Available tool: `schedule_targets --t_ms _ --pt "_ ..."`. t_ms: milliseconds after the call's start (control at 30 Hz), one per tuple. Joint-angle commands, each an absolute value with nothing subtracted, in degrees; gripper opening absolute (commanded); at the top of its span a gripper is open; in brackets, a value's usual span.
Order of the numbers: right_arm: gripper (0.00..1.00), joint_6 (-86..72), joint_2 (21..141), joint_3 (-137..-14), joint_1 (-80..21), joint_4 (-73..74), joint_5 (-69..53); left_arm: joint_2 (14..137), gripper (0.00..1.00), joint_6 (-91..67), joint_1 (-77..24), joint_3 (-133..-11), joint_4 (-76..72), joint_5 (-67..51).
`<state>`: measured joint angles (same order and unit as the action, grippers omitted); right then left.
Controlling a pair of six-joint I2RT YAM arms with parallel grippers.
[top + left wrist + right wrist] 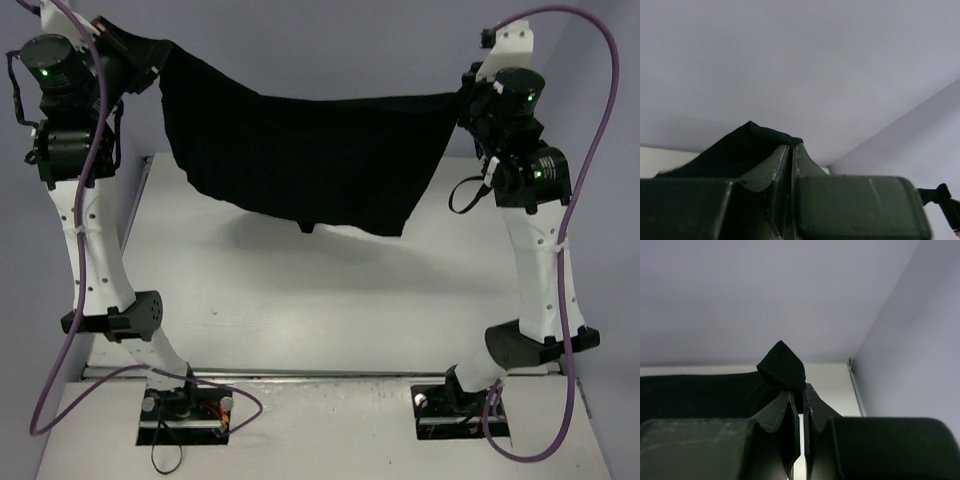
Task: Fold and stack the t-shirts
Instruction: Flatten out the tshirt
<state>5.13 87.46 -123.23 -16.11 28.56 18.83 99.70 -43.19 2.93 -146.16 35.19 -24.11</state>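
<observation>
The black t-shirt (pixel 310 160) hangs spread out in the air high above the table, stretched between both arms. My left gripper (pixel 150 55) is shut on its upper left corner; black cloth (pixel 735 150) bunches over the closed jaws in the left wrist view. My right gripper (pixel 462 100) is shut on its upper right corner; a fold of cloth (pixel 782 367) sticks up from the fingertips in the right wrist view. The shirt's lower edge sags in the middle above the table. No logo shows.
The white table (pixel 300 310) lies below with the shirt's shadow on it. Grey walls enclose the back and both sides. Purple cables (pixel 590 100) loop from both raised arms.
</observation>
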Motion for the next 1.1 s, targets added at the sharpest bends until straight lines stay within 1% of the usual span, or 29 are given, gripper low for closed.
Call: schedule_targets --t_ms 0,67,133,200,300,400,500,633,700,733,767,833,900,933,1067 --pt "0.0 12.06 93.82 -131.57 -14.64 24.61 14.54 104.43 0.0 -51.24 6.6 -147.98 27.66 -27.66" --pt "0.0 12.62 97.63 -136.55 -13.66 22.88 14.0 107.23 0.0 -52.44 6.92 -149.4 25.66 -28.15" --pt "0.0 12.48 100.16 -140.05 -12.26 20.07 13.08 109.69 0.0 -55.71 8.28 -151.17 18.98 -30.65" --pt "0.0 12.58 102.54 -142.3 -10.33 14.22 12.4 113.4 0.0 -62.22 9.46 -154.63 13.42 -33.33" --pt "0.01 14.15 103.87 -142.74 -9.52 4.32 12.65 118.19 0.0 -71.18 12.24 -159.95 6.19 -33.74" --pt "0.0 15.18 105.34 -143.33 -9.07 -1.43 13.84 122.01 0.0 -76.06 13.9 -163.97 1.4 -34.81" --pt "0.0 15.29 103.78 -140.92 -9.14 -5.58 12.14 118.41 0.0 -73.37 14.24 -162.87 0.97 -37.49" --pt "0.0 15.9 95.41 -130.0 -9.2 -9.02 9.07 108.89 0.0 -65.83 14.24 -154.42 1.26 -42.06" --pt "0.01 16.88 90.02 -122.21 -9.23 -8.97 7.03 104.07 0.0 -60.85 14.23 -151.05 6.46 -43.57" --pt "0.01 17.13 87.95 -118.41 -9.23 -9.05 6.69 101.93 0.0 -59.03 13.98 -144.94 9.83 -43.34" --pt "0.01 17.47 83.62 -109.69 -9.14 -9.14 6.51 96.01 0.0 -56.13 13.72 -139.15 9.68 -42.74" --pt "0.01 16.5 78.13 -97.02 -9.23 -9.1 6.46 87.01 0.0 -53.7 13.1 -122.16 6.2 -39.24" --pt "0.01 14.02 72.3 -86.68 -9.32 -9.05 6.09 79.25 0.0 -50.72 12.28 -106.67 5.85 -35.72" --pt "0.0 12.05 70.35 -77.97 -9.33 -9.04 6.29 76.94 0.0 -49.28 11.48 -101.61 7.44 -34.33" --pt "0.01 0.35 60.33 -58.26 -9.45 -7.96 6.88 66.5 0.0 -41.29 4.98 -77.43 17.91 -23.24"
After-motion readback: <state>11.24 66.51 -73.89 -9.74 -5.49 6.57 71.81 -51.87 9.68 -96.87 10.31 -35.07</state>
